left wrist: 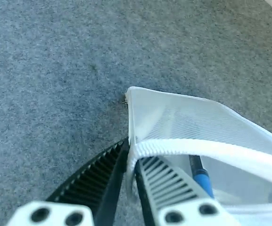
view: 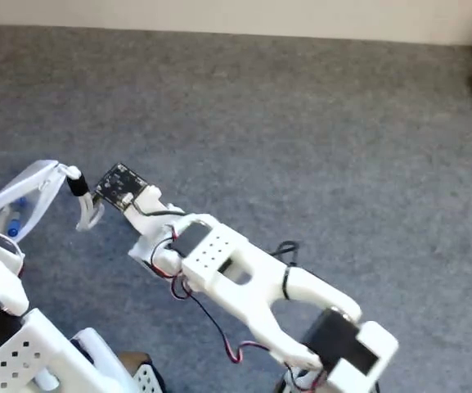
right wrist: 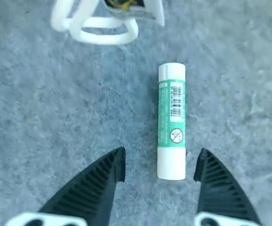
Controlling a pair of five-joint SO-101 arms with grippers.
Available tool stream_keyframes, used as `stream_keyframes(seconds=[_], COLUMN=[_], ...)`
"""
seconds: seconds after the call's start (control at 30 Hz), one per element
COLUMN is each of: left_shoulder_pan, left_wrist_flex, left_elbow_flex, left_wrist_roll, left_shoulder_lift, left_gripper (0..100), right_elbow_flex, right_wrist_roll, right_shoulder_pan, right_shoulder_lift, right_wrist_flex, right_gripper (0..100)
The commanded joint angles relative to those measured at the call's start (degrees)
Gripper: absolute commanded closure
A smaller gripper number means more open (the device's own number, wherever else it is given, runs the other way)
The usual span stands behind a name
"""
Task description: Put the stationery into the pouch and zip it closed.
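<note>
A green-and-white glue stick lies flat on the grey carpet. My right gripper is open just above it, one black finger on either side of the stick's near end, touching nothing. The clear mesh pouch lies at the far left of the high view with a blue pen inside. My left gripper is shut on the pouch's white zipper edge near one corner. In the high view the right arm hides the glue stick.
A white looped piece sits just past the glue stick, beside the pouch's corner. The left arm's white body fills the lower left. Grey carpet stretches open to the right and far side.
</note>
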State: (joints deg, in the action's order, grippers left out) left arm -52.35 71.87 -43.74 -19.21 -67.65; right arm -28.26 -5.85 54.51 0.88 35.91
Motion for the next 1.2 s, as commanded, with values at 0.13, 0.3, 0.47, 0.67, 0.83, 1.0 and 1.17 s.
stream_keyframes(seconds=[0.13, 0.3, 0.47, 0.67, 0.83, 1.0, 1.17], left_shoulder_pan=[-0.6, -0.6, -0.6, -0.6, -0.4, -0.3, -0.2], left_wrist_flex=[-1.2, -1.2, -1.2, -1.2, -1.2, -1.2, -1.3], left_elbow_flex=[0.2, 0.2, 0.1, 0.1, 0.1, 0.1, 0.1], left_wrist_roll=[-0.4, -0.4, -0.4, -0.4, -0.4, -0.4, -0.4], left_shoulder_lift=[-0.2, -0.2, -0.2, -0.2, -0.2, -0.2, -0.2], left_gripper=[99, 99, 99, 99, 99, 99, 99], right_elbow_flex=[7.7, 10.9, 11.6, 18.5, 28.0, 33.9, 34.3], right_wrist_roll=[0.4, -0.4, -7.7, -8.6, -8.7, -8.4, -8.0], right_shoulder_pan=[-2.2, -3.6, -4.0, -5.3, -6.7, -6.5, -4.2], right_shoulder_lift=[-5.7, -10.2, -10.9, -11.2, -11.2, -11.2, -11.3], right_wrist_flex=[0.3, 0.4, 7.1, 19.0, 33.5, 38.3, 38.1], right_gripper=[81.1, 91.6, 94.7, 94.9, 94.6, 93.7, 82.0])
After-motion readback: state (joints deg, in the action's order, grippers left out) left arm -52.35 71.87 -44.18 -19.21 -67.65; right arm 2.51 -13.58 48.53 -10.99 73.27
